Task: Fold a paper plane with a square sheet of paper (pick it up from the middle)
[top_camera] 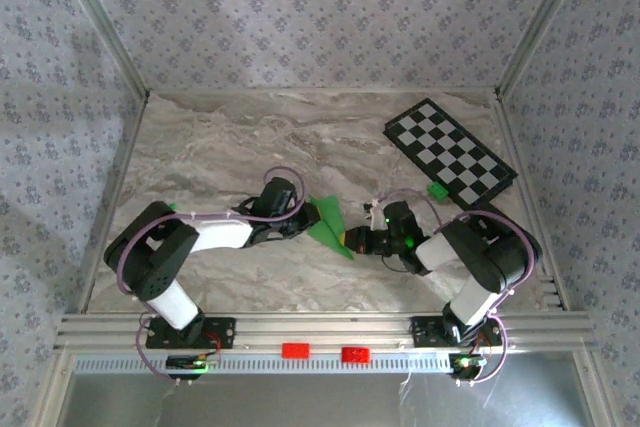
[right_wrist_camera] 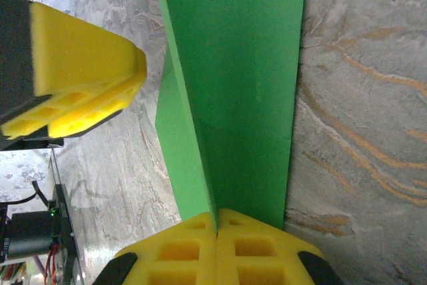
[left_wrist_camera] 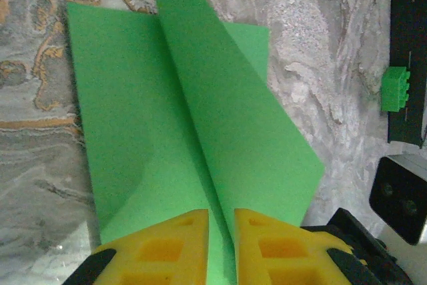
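The square sheet of paper (top_camera: 328, 222) is bright green and folded along a centre crease, with its flaps standing up like a ridge (left_wrist_camera: 200, 111). It sits low over the marble table between my two grippers. My right gripper (right_wrist_camera: 217, 217) is shut, its yellow pads pressed together on the near end of the crease (right_wrist_camera: 240, 85). From the other side my left gripper (left_wrist_camera: 221, 221) straddles the raised fold with a narrow gap between its pads. One of the left fingers (right_wrist_camera: 87, 65) stands just clear of the paper's side. In the top view the left gripper (top_camera: 308, 219) and right gripper (top_camera: 352, 242) face each other.
A black-and-white checkered board (top_camera: 450, 152) lies at the back right, with a tiny green block (top_camera: 437, 190) at its near edge. Two red blocks (top_camera: 295, 351) sit on the front rail. Patterned walls close in the table on three sides.
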`<state>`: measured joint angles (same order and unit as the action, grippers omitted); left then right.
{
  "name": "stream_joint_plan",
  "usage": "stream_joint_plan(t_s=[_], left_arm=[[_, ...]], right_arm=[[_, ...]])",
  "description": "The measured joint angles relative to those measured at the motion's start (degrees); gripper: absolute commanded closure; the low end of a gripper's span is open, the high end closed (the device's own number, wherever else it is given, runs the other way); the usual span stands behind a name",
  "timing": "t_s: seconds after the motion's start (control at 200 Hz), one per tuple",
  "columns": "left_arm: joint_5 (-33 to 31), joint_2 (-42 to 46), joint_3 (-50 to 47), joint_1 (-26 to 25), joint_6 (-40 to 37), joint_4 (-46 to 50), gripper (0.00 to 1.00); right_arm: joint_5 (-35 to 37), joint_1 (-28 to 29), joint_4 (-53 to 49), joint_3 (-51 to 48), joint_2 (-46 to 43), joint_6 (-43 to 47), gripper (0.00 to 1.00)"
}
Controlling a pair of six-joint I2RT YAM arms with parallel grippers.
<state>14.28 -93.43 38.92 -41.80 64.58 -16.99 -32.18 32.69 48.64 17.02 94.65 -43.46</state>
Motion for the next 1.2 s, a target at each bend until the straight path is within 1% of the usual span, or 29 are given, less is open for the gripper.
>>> stream_joint_plan(t_s=[0.195, 0.33, 0.585, 0.85, 1.199], left_arm=[[0.0, -1.5, 0.6, 0.0, 0.0, -1.4, 0.85], [0.0, -1.9, 1.1, 0.0, 0.0, -2.1, 0.86], [0.0, -5.5, 3.0, -0.7, 0.3, -2.1, 0.9], [-0.6, -5.6, 0.7, -1.1, 1.6, -2.3, 0.91], [-1.4, -5.5, 0.3, -1.4, 2.1, -2.9, 0.91]], right_arm=[[0.0, -0.2, 1.4, -0.3, 0.5, -1.4, 0.96], [0.2, -0.2, 2.5, -1.0, 0.5, -2.2, 0.96], [0.4, -0.2, 2.8, -1.1, 0.5, -2.2, 0.96], [0.4, -0.2, 2.8, -1.1, 0.5, -2.2, 0.96], [0.4, -0.2, 2.7, -1.1, 0.5, -2.2, 0.96]])
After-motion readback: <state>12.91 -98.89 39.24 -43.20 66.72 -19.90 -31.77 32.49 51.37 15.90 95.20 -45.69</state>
